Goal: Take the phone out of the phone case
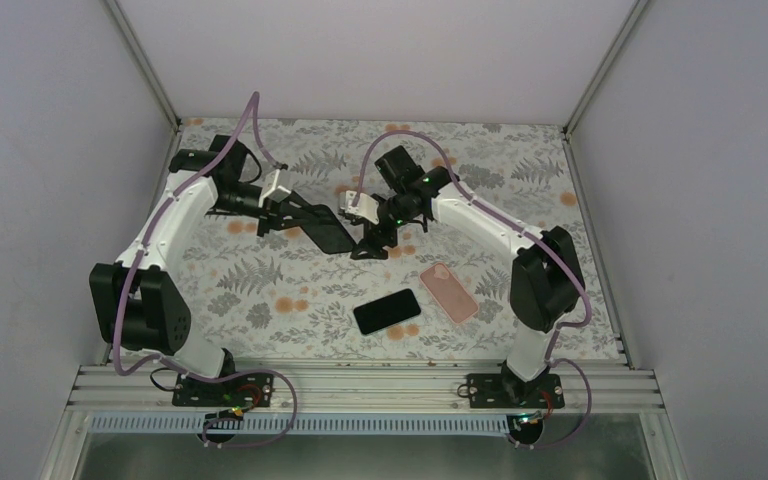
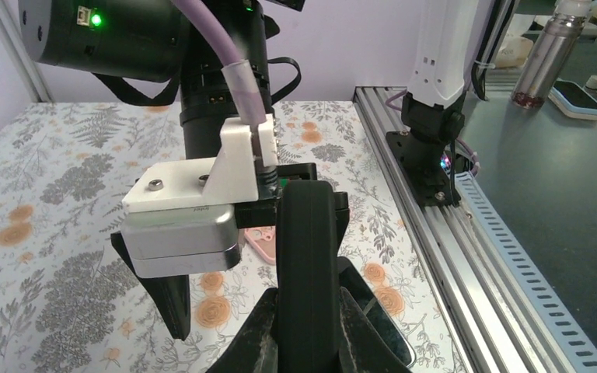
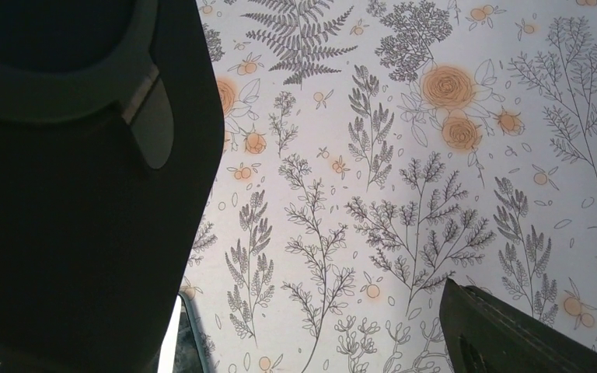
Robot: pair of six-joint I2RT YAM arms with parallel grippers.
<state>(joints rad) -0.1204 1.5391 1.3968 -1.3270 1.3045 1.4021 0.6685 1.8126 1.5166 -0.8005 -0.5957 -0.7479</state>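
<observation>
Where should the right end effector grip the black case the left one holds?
Likely its free end, from the right: the left end effector clamps the black case at the other end, leaving this one jutting toward the open right end effector.

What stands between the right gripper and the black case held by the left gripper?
Nothing visible. The open right gripper is right at the end of the black case, which the left gripper grips. The loose phone and pink case lie nearer the bases, off that line.
</observation>
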